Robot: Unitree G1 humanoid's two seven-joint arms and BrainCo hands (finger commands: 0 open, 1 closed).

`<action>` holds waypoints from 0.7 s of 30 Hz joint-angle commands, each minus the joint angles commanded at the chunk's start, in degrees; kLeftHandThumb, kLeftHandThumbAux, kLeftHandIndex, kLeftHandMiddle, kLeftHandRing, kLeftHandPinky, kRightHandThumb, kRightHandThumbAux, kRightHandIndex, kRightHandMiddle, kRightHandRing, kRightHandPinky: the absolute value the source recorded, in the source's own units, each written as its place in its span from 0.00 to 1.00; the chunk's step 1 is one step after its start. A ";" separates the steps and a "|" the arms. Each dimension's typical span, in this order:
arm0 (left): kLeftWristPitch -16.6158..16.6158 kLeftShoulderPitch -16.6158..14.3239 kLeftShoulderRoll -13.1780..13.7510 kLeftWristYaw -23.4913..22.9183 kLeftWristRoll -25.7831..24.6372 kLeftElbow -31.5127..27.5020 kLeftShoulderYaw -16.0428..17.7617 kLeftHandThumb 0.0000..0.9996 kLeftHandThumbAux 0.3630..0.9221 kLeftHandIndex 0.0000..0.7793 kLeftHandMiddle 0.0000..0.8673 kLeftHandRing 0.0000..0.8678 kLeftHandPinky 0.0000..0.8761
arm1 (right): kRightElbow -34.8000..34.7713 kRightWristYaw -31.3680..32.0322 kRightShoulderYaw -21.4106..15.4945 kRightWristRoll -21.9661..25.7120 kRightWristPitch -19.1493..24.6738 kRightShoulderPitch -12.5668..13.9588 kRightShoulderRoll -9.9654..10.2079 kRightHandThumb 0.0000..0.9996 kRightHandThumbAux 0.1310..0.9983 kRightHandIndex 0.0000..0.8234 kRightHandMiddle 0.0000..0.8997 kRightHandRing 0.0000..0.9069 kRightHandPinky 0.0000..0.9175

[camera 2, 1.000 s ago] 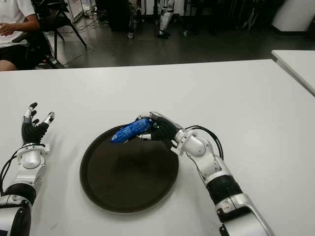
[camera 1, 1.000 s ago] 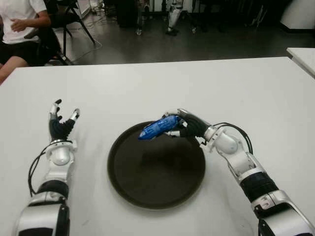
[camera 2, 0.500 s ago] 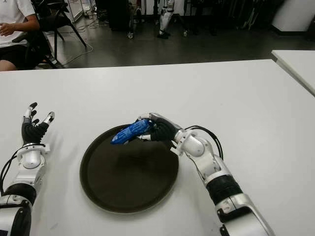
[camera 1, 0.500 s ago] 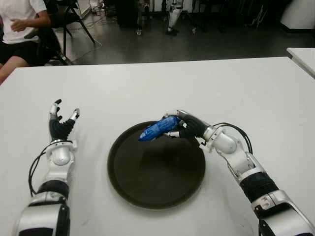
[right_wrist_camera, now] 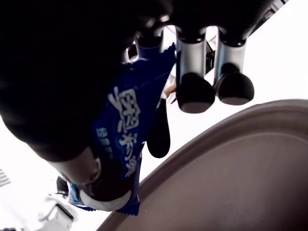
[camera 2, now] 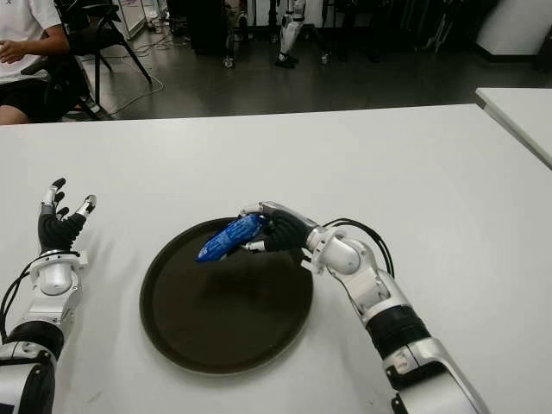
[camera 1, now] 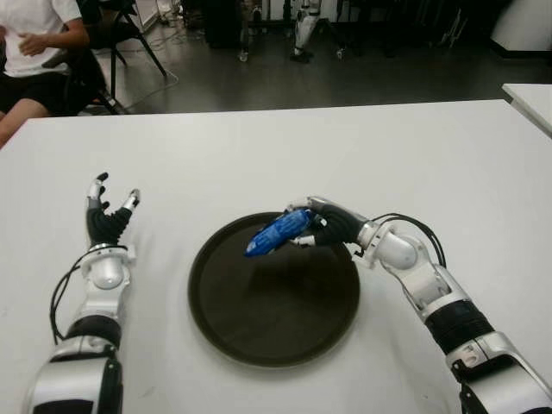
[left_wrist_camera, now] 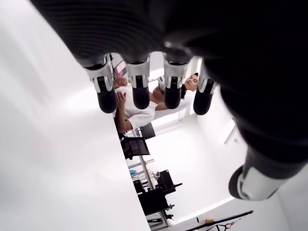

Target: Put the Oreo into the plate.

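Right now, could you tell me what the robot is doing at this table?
The right hand grips a blue Oreo pack and holds it above the far edge of the dark round plate on the white table. The pack is tilted, its free end pointing over the plate, and it has not been released. The left hand shows well to the plate's left, fingers spread and holding nothing. A person sits beyond the table's far left corner.

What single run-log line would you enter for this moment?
right robot hand: shut on Oreo pack, above plate's far rim | release: not yet | left robot hand: open, idle, left of plate
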 joint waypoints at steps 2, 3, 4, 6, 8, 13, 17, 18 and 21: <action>-0.06 -0.02 -0.02 0.03 -0.11 0.03 0.10 0.00 0.45 0.00 0.00 0.00 0.00 | -1.21 1.61 0.23 0.14 1.02 0.09 -0.70 0.70 0.68 0.53 0.75 0.75 0.70; -0.06 -0.02 -0.02 0.01 -0.13 0.02 0.11 0.00 0.45 0.00 0.00 0.00 0.00 | -1.66 2.13 0.31 0.14 1.41 0.10 -0.92 0.69 0.68 0.52 0.70 0.70 0.65; -0.05 -0.01 -0.02 0.00 -0.13 0.02 0.11 0.00 0.45 0.00 0.00 0.00 0.00 | -1.93 2.37 0.35 0.13 1.65 0.11 -1.03 0.69 0.69 0.52 0.63 0.62 0.56; -0.02 0.00 -0.03 -0.03 -0.12 0.02 0.10 0.00 0.45 0.00 0.00 0.00 0.00 | -2.65 3.40 0.64 0.01 2.43 -0.01 -1.48 0.68 0.69 0.51 0.54 0.54 0.48; 0.10 -0.05 -0.02 -0.04 -0.14 0.12 0.12 0.00 0.45 0.00 0.00 0.00 0.00 | -2.57 6.15 1.39 0.14 3.19 -0.94 -2.32 0.43 0.71 0.44 0.43 0.44 0.39; 0.63 -0.12 0.09 0.09 -0.05 0.34 0.10 0.00 0.45 0.00 0.00 0.00 0.00 | 0.35 13.39 3.12 1.67 2.17 -3.63 -3.38 0.07 0.64 0.22 0.22 0.23 0.19; 0.93 -0.13 0.16 0.25 0.09 0.36 0.02 0.00 0.43 0.00 0.00 0.00 0.00 | 2.63 16.82 2.81 4.27 0.66 -4.09 -3.19 0.01 0.60 0.13 0.13 0.13 0.11; 0.99 -0.14 0.19 0.34 0.19 0.37 -0.04 0.00 0.43 0.00 0.00 0.00 0.00 | 2.91 17.56 2.49 5.14 0.64 -4.08 -3.09 0.01 0.60 0.12 0.12 0.12 0.10; 1.07 -0.12 0.41 0.48 0.44 0.39 -0.18 0.00 0.41 0.00 0.00 0.00 0.00 | 3.35 19.38 1.94 7.14 1.04 -4.20 -2.75 0.00 0.60 0.08 0.08 0.08 0.06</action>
